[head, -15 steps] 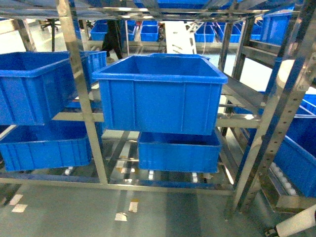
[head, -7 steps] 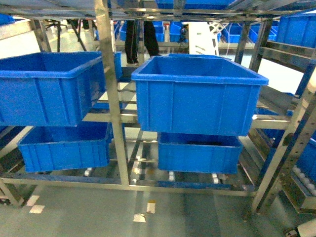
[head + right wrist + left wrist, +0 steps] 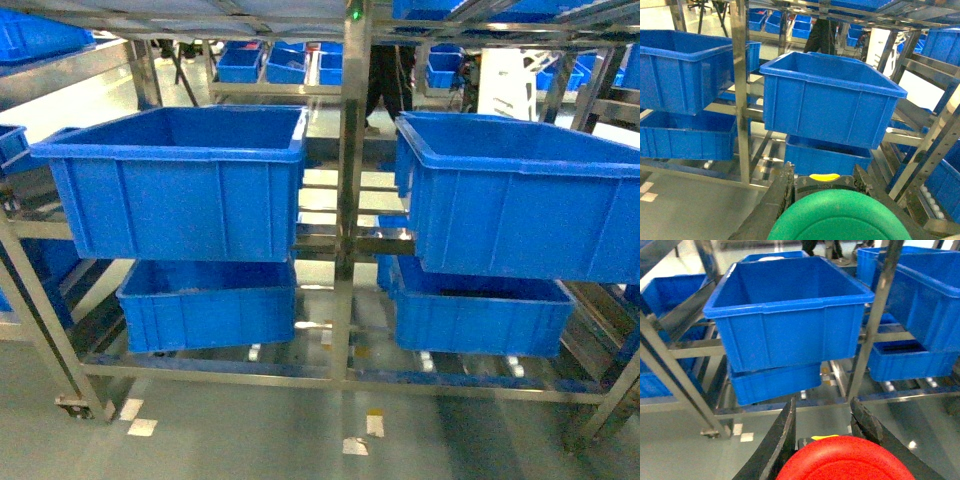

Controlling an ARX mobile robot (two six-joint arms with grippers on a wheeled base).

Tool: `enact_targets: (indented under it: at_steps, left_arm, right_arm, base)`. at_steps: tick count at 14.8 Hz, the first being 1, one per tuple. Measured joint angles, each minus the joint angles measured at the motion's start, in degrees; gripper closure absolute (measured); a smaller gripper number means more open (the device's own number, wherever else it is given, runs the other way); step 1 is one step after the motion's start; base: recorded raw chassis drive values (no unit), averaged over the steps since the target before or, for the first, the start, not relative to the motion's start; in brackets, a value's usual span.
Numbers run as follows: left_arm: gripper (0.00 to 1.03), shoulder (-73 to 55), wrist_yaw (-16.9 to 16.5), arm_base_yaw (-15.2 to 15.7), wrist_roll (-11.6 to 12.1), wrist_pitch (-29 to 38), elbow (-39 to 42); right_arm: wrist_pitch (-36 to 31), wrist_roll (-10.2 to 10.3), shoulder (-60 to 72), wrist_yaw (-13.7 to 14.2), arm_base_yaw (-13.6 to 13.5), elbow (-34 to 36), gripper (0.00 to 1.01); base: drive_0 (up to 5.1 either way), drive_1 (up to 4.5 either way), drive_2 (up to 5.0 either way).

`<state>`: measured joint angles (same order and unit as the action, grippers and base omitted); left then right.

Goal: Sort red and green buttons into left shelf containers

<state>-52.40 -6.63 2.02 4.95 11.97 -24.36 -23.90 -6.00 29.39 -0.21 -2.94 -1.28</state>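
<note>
Four deep blue bins (image 3: 180, 185) fill the steel shelf (image 3: 350, 200), two above two — no label reads. At six o'clock in each wrist view, the left gripper (image 3: 827, 427) clamps the red button (image 3: 847, 460), the right gripper (image 3: 824, 187) the green button (image 3: 840, 215).

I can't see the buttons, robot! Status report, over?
Left gripper shut on red button. Right gripper shut on green button. Blue bins ahead, shelf post between them.
</note>
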Motion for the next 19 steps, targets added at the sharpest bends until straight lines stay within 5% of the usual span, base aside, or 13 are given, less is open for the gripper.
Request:
enact_targets:
  at_steps: [19]
  left_arm:
    - [0.74,0.2,-0.7,-0.5,0.0,0.1,0.0]
  right_arm:
    - [0.0,0.0,-0.2,0.1,0.0,0.0,0.73]
  base:
    - [0.0,0.0,0.0]
